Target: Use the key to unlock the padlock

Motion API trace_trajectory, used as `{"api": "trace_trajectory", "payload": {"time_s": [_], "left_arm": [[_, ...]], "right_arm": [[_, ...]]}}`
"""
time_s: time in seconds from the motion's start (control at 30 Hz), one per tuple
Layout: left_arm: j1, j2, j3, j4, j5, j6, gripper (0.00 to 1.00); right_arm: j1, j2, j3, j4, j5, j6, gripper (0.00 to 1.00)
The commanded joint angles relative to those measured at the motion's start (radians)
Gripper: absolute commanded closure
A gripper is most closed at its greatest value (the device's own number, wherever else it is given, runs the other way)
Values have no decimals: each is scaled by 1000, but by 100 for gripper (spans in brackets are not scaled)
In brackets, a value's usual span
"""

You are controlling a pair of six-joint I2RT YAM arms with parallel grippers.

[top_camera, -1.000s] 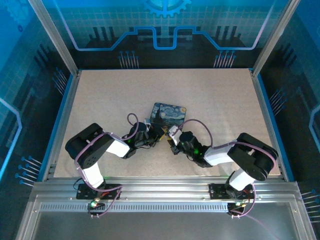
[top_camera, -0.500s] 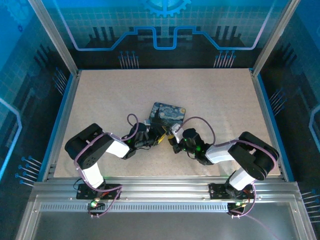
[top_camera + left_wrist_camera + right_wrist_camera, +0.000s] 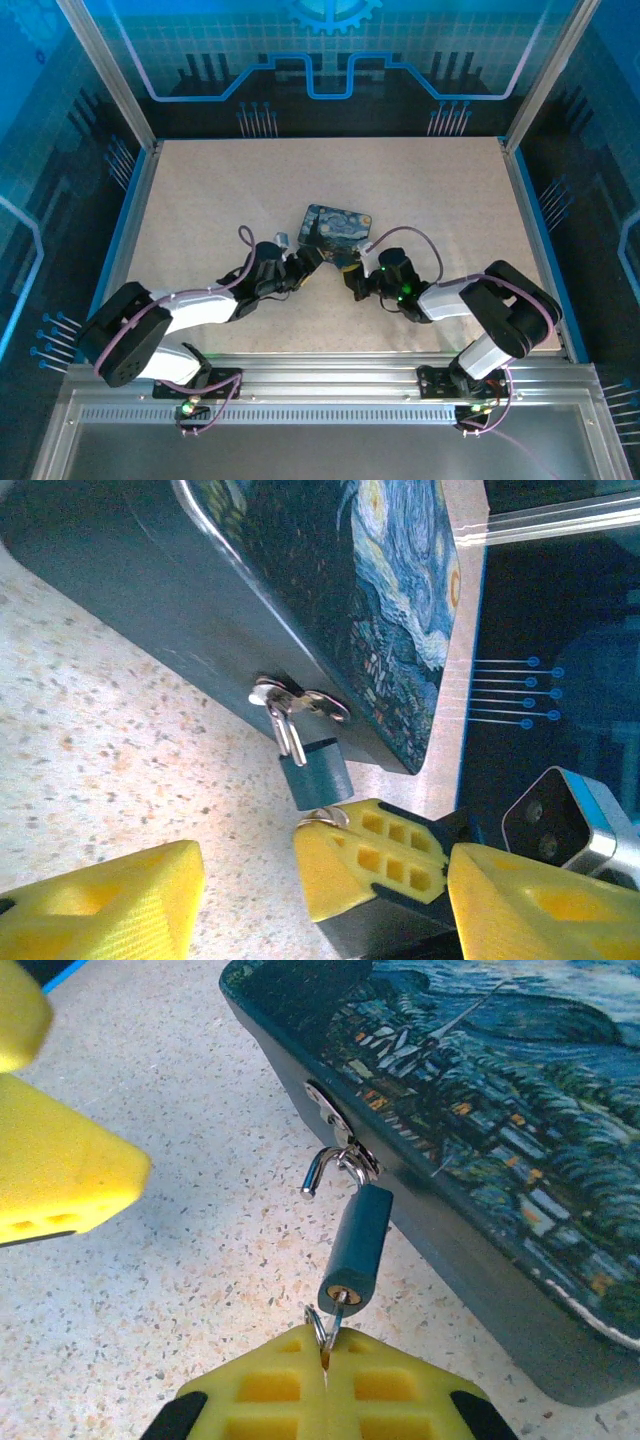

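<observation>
I see the small teal-bodied metal padlock (image 3: 357, 1243) hanging from the silver hasp (image 3: 335, 1125) on the near side wall of the rectangular tin box with the blue-and-yellow starry-night print (image 3: 520, 1110). Its silver shackle (image 3: 322, 1168) is hooked through the hasp, and one end curls free of the body. The lock tilts down and away from the box, just above the speckled beige desk (image 3: 420, 190).

The thin metal key (image 3: 334, 1317) sits in the keyhole at the lock's lower end, with a small wire ring (image 3: 314, 1324) beside it. My right end effector (image 3: 325, 1375) has its yellow fingers pressed together on the key's outer end.

My left end effector (image 3: 306, 262) is just to the left of the lock, touching neither it nor the box. Its yellow fingers (image 3: 105, 905) are spread wide with nothing between them.

From above, the box lies near the middle of the desk, and both arms reach in to its near edge.
</observation>
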Motion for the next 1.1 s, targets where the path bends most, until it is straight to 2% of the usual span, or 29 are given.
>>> {"api": "trace_trajectory", "payload": {"time_s": [0.0,0.3,0.5,0.6,0.7,0.9,1.07], "left_arm": [[29,-45,36,-165,-38,90,31],[117,-97,89,-316,-16,185,18],[170,-80,129,-365,41,237,15],[181,-63,160,-399,47,264,15],[195,-48,180,-410,49,280,14],[242,5,275,-504,94,375,14],[248,52,353,-570,86,445,14]], "right_arm": [[-28,-6,8,-13,-95,98,100],[-82,12,16,-44,-177,294,100],[-122,70,29,-53,-280,374,99],[-127,88,36,-58,-299,376,95],[-127,78,30,-62,-265,365,90],[-129,53,20,-66,-239,355,75],[-139,-6,8,-122,-225,313,71]]}}
